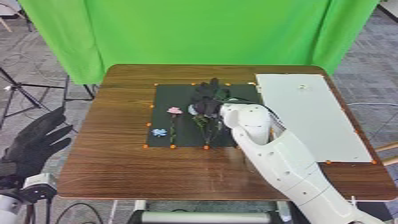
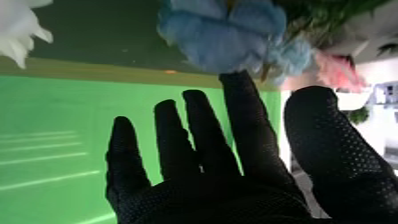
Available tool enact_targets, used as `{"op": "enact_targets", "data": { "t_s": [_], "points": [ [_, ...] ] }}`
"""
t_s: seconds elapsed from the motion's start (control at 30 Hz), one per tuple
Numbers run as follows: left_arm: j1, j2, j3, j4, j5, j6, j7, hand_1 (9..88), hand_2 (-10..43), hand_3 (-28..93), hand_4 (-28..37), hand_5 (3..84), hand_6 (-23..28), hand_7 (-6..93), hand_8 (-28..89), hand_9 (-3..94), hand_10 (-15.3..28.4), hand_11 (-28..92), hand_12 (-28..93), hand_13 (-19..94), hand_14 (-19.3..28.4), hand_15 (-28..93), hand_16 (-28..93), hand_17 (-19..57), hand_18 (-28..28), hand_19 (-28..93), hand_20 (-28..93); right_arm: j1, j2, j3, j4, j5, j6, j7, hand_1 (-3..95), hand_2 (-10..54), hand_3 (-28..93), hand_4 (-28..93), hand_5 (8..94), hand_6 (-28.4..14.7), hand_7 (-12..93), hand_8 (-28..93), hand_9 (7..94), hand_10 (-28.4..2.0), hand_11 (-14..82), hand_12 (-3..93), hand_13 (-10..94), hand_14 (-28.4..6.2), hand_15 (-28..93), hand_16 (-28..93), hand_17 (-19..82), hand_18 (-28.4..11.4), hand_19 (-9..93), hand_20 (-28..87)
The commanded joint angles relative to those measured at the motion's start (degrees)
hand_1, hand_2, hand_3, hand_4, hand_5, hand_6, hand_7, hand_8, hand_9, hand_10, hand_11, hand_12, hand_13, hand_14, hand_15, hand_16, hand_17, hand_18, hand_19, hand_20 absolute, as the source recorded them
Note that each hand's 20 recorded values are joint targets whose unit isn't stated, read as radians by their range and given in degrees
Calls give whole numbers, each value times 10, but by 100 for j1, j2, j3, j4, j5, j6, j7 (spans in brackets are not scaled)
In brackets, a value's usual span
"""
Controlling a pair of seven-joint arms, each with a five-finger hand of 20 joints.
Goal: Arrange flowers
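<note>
Brown tabletop (image 1: 102,170). White sheet (image 1: 306,120) at right, black mat (image 1: 167,95) mid-tabletop. Left hand (image 1: 31,147) beside tabletop, open, empty. Right hand (image 1: 209,104) over mat, fingers straight; empty. Pink flower (image 1: 174,110), blue flower (image 1: 159,132) on mat.

right hand (image 1: 209,97) near blue flower (image 2: 220,42)

White rounded arm (image 1: 289,162) (small dark dots), black speckled glove (image 1: 209,104), dark cables (image 1: 49,212)
</note>
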Motion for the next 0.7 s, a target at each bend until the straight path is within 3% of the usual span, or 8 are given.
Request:
{"op": "enact_targets", "data": {
  "t_s": [0.03,0.27,0.33,0.4,0.57,0.7],
  "points": [
    [53,-40,-12,1,11,-39,-24,227,-17,712,-283,214,4,203,-106,181,84,135,171,147,114,200,37,-103,193,385,70,71,73,297,-223,360,473,187,-1,324,932,49,373,-46,143,-95,319,-149,32,269,219,-127,-21,456,-92,-214,422,292],
    [98,-73,-17,-19,3,6,21,228,-17,712,-283,215,5,199,-103,180,87,133,171,147,116,198,38,-103,193,385,71,160,681,577,-3,535,914,1040,25,262,932,-90,355,-44,134,-92,332,-150,28,254,246,-125,-3,429,-64,-213,418,286],
    [88,-85,-17,-4,16,-16,22,228,-16,711,-283,215,6,198,-102,180,87,129,171,146,117,197,38,-103,193,385,72,212,914,582,195,586,1139,1374,84,158,896,-170,336,-35,147,-100,334,-152,32,247,260,-125,13,408,-37,-211,426,287],
    [89,-96,-15,-7,7,-20,23,227,-16,712,-283,216,7,197,-102,180,88,129,173,146,117,197,38,-103,193,385,72,259,1108,558,414,663,1444,1854,109,96,845,-255,310,-30,149,-107,305,-148,22,234,273,-132,22,373,5,-217,416,270],
    [122,-138,-29,-28,17,-10,68,227,-15,711,-283,216,7,194,-100,179,88,128,174,144,118,197,40,-104,193,385,72,321,1507,708,751,825,1490,2667,142,17,807,-281,279,-36,150,-105,279,-149,6,211,276,-150,24,285,74,-207,398,222],
    [125,-140,-33,-31,22,23,111,227,-15,709,-283,216,7,193,-99,179,88,126,175,144,118,196,40,-104,192,384,73,408,1735,765,1110,799,1740,2792,183,-20,824,-280,274,-45,166,-107,288,-150,24,205,294,-144,40,252,99,-194,409,215]
  ]
}}
